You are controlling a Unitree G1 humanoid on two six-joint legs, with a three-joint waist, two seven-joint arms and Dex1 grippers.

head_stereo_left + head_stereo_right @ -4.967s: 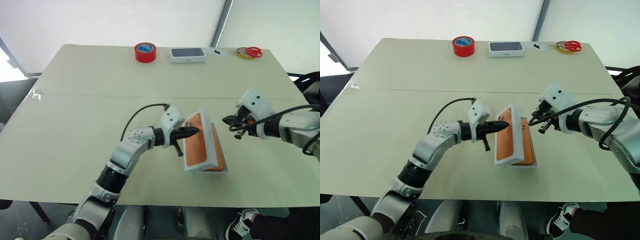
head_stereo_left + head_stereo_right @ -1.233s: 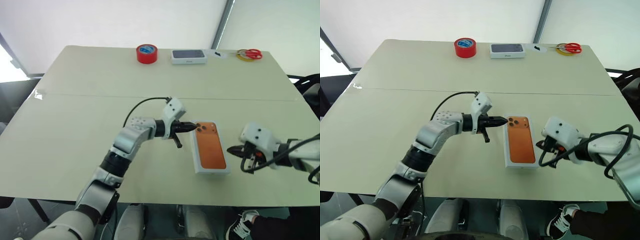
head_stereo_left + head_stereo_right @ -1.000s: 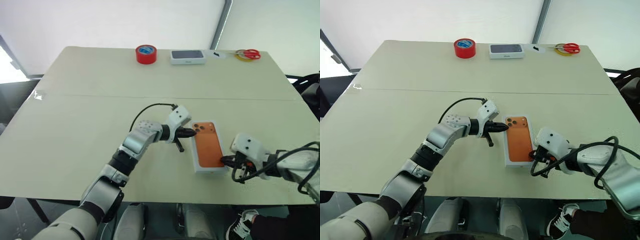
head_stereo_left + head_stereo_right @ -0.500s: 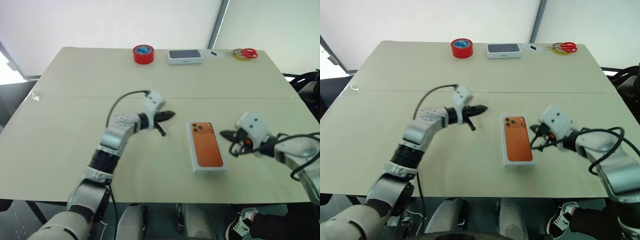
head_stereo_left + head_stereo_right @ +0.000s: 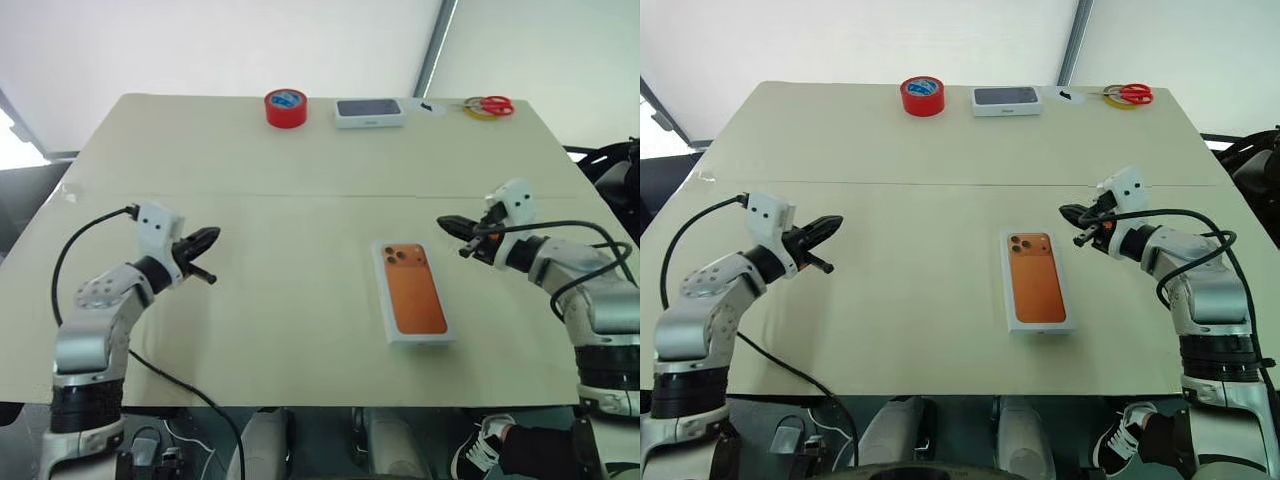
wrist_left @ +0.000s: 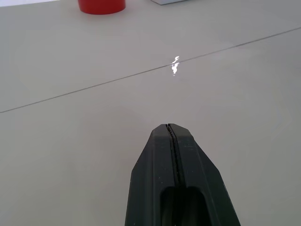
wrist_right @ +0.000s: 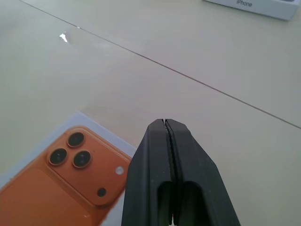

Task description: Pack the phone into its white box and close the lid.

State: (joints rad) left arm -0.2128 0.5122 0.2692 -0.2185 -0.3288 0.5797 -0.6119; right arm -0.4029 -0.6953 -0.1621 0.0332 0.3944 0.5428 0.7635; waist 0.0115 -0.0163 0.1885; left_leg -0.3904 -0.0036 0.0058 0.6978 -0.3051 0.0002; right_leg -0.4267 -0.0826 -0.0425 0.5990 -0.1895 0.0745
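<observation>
The white box (image 5: 413, 295) lies flat and closed on the table, right of centre. Its lid bears an orange phone picture with a three-lens cluster (image 7: 70, 150) at the far corner. The phone is hidden under the lid. My left gripper (image 5: 212, 236) hovers far to the left of the box, shut and empty, pointing right. My right gripper (image 5: 443, 221) hangs above the table just beyond the box's far right corner. It is shut with nothing in it and points left. Both pairs of fingers (image 6: 170, 141) (image 7: 164, 136) press together.
Along the far table edge stand a red tape roll (image 5: 286, 107), a small white box with a dark phone picture (image 5: 370, 111), and red-handled scissors (image 5: 490, 104) on a yellow ring. A seam line (image 5: 300, 194) crosses the table. A person's shoe (image 5: 482, 442) shows below the near edge.
My left gripper has swung well to the left, away from the box. My right gripper has moved from the box's near right side up past its far right corner. The box has stayed put.
</observation>
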